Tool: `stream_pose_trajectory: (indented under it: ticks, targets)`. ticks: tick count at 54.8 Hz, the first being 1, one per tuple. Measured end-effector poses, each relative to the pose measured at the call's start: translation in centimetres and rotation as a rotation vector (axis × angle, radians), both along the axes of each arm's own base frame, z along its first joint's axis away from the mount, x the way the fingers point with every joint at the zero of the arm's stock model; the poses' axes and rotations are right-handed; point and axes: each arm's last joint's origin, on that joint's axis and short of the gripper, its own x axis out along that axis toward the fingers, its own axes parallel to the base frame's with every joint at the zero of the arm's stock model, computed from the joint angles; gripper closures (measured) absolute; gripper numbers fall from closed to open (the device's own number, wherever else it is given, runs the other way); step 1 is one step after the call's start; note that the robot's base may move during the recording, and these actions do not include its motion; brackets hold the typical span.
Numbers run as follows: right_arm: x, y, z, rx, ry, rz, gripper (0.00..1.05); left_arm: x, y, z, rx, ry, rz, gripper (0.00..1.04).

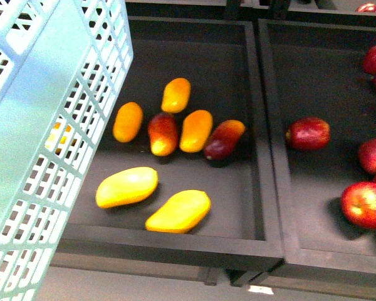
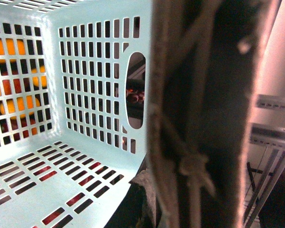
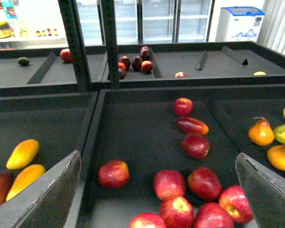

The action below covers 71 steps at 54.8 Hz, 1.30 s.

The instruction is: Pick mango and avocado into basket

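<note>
The pale turquoise basket (image 1: 50,125) hangs tilted at the left of the front view, over the left edge of a black tray. Several mangoes lie in that tray; the two nearest are yellow (image 1: 126,187) (image 1: 178,211). My left gripper (image 2: 152,199) is shut on the basket's brown handle (image 2: 204,114); the basket's inside (image 2: 85,161) is empty. My right gripper (image 3: 156,190) is open and empty above red apples (image 3: 169,183). Three mangoes (image 3: 23,153) lie to its side. A small green fruit (image 3: 23,61) in a far tray may be an avocado.
Red apples (image 1: 308,133) fill the tray beside the mango tray, split by a raised black divider (image 1: 269,144). Orange pears (image 3: 261,133) lie in a further tray. More trays, dark posts (image 3: 76,42) and glass-door fridges stand behind.
</note>
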Motion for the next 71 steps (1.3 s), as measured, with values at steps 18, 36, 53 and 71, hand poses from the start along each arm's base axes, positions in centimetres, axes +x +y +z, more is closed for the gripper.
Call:
stream_pose_trajectory:
  ticks: [18,36,53,71]
  targets:
    - [0.0,0.0,0.0,0.0,0.0,0.0,0.09,0.03,0.0,-0.02,0.001,0.001,0.001,1.01]
    - [0.0,0.0,0.0,0.0,0.0,0.002,0.09,0.05,-0.01,-0.02,0.0,0.002,-0.001,1.01]
    - [0.0,0.0,0.0,0.0,0.0,0.001,0.09,0.05,-0.01,-0.03,0.0,0.002,-0.001,1.01]
    - [0.01,0.01,-0.03,0.0,0.002,0.008,0.09,0.0,0.11,0.0,0.025,-0.003,0.024,1.01]
